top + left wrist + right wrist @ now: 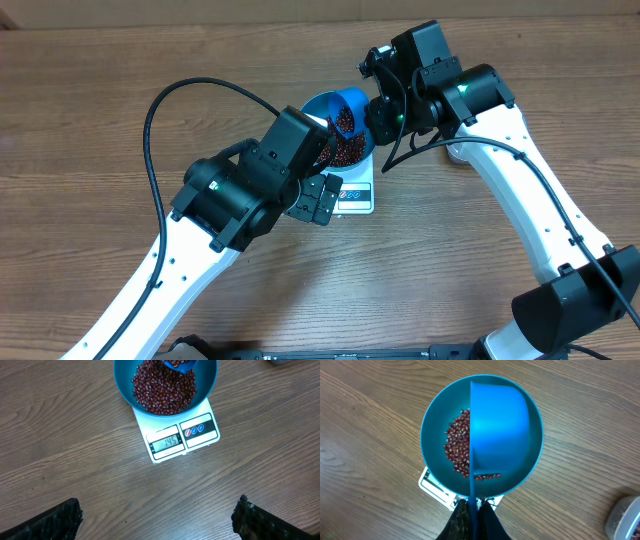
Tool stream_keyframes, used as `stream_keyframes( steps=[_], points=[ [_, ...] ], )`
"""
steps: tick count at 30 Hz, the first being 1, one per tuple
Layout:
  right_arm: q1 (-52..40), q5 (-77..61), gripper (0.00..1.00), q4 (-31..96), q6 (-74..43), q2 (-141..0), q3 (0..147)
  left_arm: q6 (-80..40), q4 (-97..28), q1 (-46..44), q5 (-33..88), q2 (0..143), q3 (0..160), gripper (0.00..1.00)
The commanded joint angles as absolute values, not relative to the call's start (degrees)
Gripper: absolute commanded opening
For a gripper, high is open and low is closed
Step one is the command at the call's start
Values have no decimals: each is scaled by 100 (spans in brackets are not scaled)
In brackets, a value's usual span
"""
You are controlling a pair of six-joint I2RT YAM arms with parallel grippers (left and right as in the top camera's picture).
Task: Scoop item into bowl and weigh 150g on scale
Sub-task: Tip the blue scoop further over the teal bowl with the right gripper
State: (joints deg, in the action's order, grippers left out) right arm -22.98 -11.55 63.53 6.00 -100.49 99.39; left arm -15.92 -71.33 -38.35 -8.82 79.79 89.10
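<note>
The teal-blue bowl [207, 377] stands on the white scale [199, 435], whose display faces me in the left wrist view. Dark red-brown beans [162, 387] fill much of the bowl. My right gripper [474, 510] is shut on the handle of a bright-blue scoop [497, 425], held tilted on its side over the bowl [431, 427] with a few beans [487, 476] at its lip. My left gripper [157, 525] hangs open and empty above bare table, just in front of the scale. From overhead, the scoop [347, 108] sits over the bowl [314, 104], with the right gripper [378, 108] beside it.
A clear tub [625, 516] shows partly at the right wrist view's lower right corner, to the right of the bowl. From overhead, the left gripper [318, 200] overlaps the scale [358, 198]. Wooden tabletop surrounds everything.
</note>
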Motion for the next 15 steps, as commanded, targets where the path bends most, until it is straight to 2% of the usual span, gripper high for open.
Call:
stream_keyframes(
  steps=[1,8,11,15],
  points=[
    [-2314,-1315,4,6324,578,-9911,10088,-1481,-7133,-3826,-919,7988,9026,99],
    [-2314,-1350,4,6355,609,-9911,10088,-1481,-7133,-3826,-917,7988,9026,100],
    [-2318,-1874,4,6541,1288,-9911,10088,-1481,-7133,-3826,-917,7988,9026,100],
    [-2255,-1774,4,6375,738,-9911,10088,-1481,-7133,-3826,-917,7988,9026,100]
  ],
)
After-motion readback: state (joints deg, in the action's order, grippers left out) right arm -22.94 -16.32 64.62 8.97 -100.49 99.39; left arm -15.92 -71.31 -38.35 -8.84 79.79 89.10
